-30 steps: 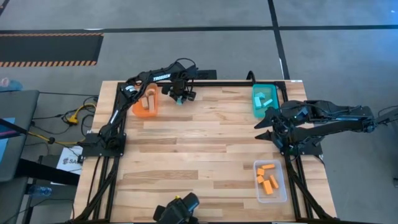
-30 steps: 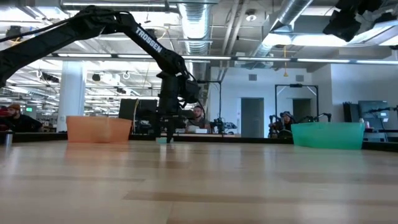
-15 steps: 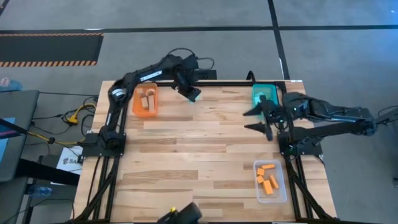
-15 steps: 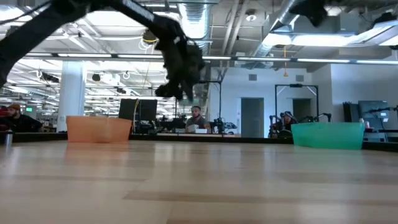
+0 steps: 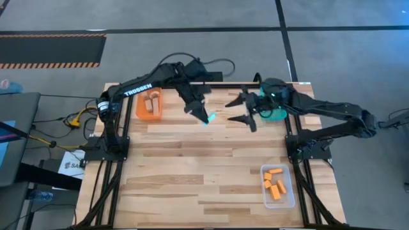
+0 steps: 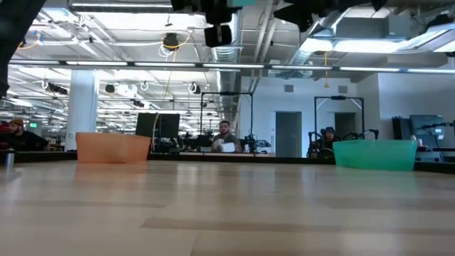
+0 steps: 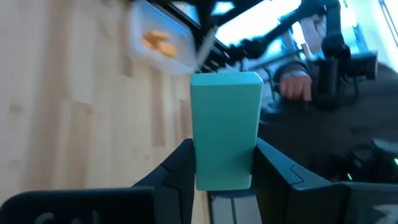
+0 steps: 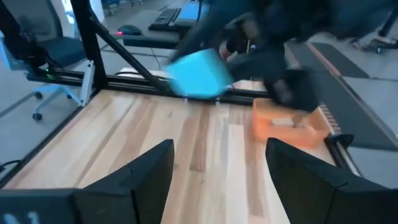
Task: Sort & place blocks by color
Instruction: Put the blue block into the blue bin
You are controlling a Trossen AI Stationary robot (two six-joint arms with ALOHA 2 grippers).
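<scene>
Evidently for handover above the wooden table (image 5: 192, 160): small light-blue oblong block (image 7: 225, 129) pinched in left pincer (image 5: 203, 117), right pincer (image 5: 245, 110) spread nearby to receive.

Wooden table (image 5: 192, 160) bearing three trays

Orange tray (image 5: 148, 105) at the far left corner; teal tray (image 5: 271, 102) at the far right corner; clear tray (image 5: 277, 185) by the right edge, toward the near corner.

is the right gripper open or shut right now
Open. The right gripper has its fingers spread wide with nothing between them, facing the light blue block held by the left gripper.
</scene>
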